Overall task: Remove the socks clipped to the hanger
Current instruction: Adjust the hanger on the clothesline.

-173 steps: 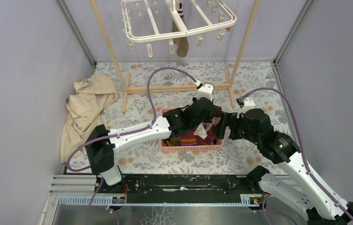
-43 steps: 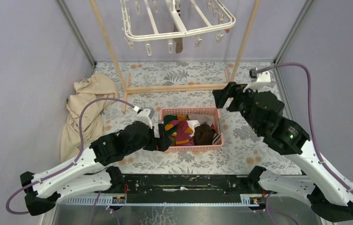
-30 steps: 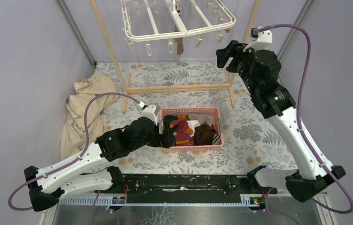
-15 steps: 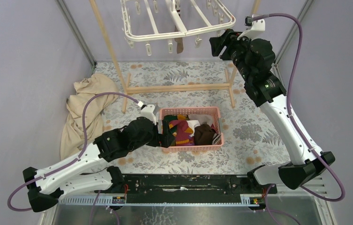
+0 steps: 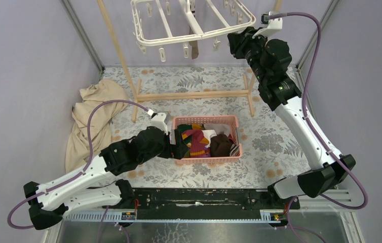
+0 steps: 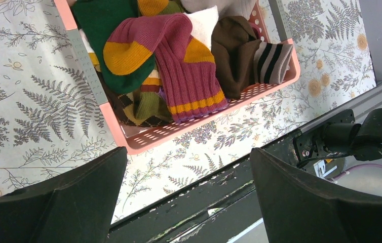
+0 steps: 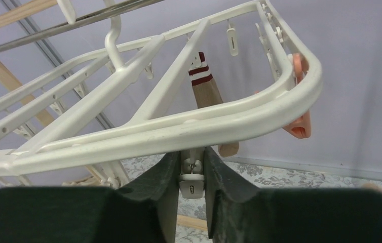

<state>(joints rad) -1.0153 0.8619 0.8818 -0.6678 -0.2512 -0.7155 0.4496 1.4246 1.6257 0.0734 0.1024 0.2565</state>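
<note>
— What sits in the container?

— In the pink basket [image 5: 209,160], mid-table: a heap of socks [image 6: 179,61]. On top, a maroon sock with yellow bands [image 6: 189,76]. To its left, a green sock [image 6: 103,20]. To its right, a brown sock [image 6: 234,55], then a grey-and-black striped sock [image 6: 272,61] against the right wall. Underneath, by the near wall, an argyle sock [image 6: 143,109].

— And on the hanger?

— Hangs high at the far side, between the poles of the wooden frame [image 5: 194,94]: the white hanger [image 7: 179,129]. Carries one beige sock with maroon stripes [image 7: 205,91], clipped under a cross bar and dangling.

— Grippers?

— Left gripper [image 6: 188,157]: low at the basket's near left corner, jaws at their widest, nothing between them. Right gripper [image 7: 192,162]: raised to the hanger's near right rim, jaws narrow on either side of a small white clip [image 7: 191,186]. Gripping or only flanking it, impossible to tell.

— Surface and room?

— A table [image 5: 275,147] in leaf-and-flower print. At its left edge, a crumpled beige cloth [image 5: 92,116], well apart from the basket. Plain lilac-grey walls [image 5: 22,76] to the left, far side and right.
</note>
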